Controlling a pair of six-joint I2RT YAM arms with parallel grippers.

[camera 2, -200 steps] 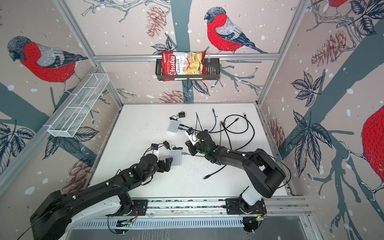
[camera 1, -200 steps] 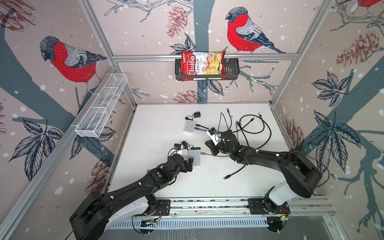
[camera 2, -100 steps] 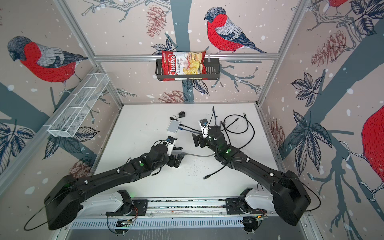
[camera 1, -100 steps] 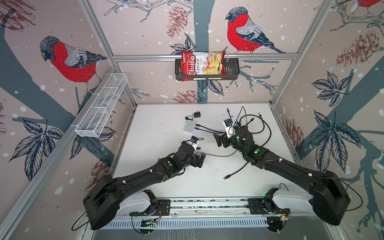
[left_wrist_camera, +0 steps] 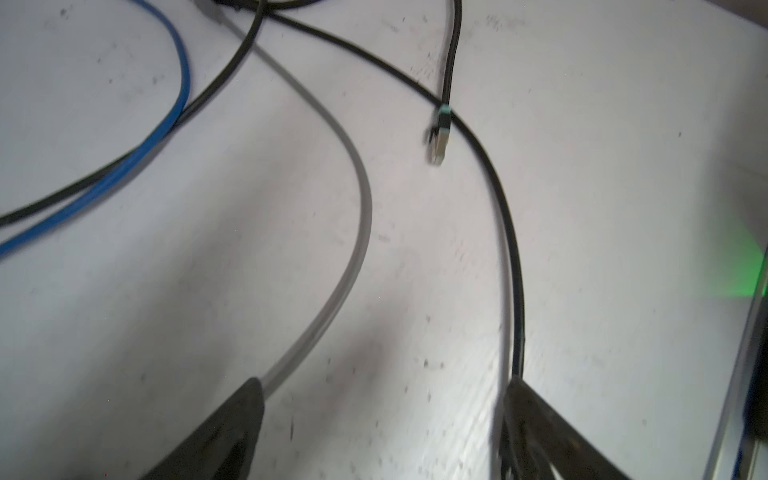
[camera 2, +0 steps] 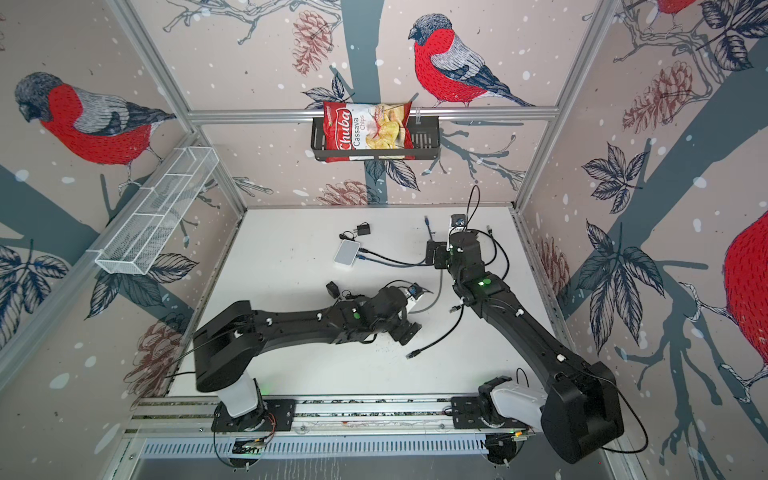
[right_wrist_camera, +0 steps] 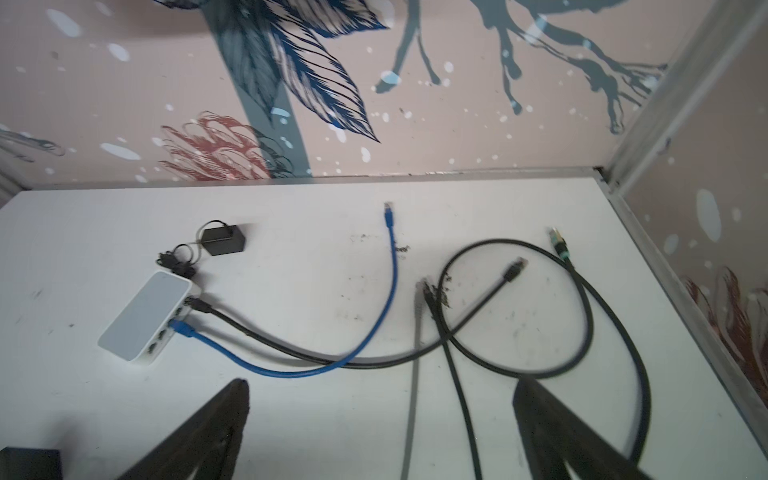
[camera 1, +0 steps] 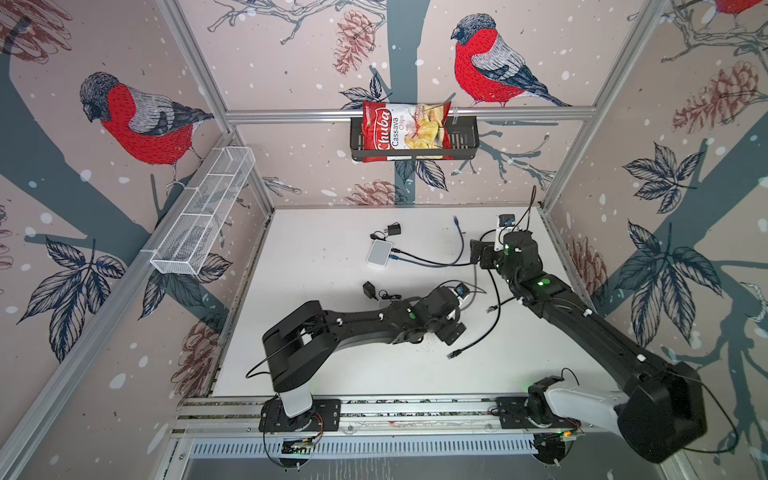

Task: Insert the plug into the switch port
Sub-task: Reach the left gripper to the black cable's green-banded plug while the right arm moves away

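White switch (right_wrist_camera: 143, 316) | well apart from open right pincer (right_wrist_camera: 380, 432)

Glossy plastic switch (right_wrist_camera: 143, 318) on scuffed matt tabletop (right_wrist_camera: 316, 419).

Light: bright, even, diffuse from overhead.
Shadows: soft, short under the arms and cables.
Glare: green glow at one edge of the left wrist view.
Blur: left wrist view smeared; top views sharp.
Edges: wide-angle bending of the frame rails.

site: robot test cell, lab-type | evidence: aluminium frame (camera 1: 409, 112) boxing a white table (camera 1: 332, 365); bird-print wall panels (camera 1: 145, 120); two arms bolted on a front rail (camera 1: 415, 409)
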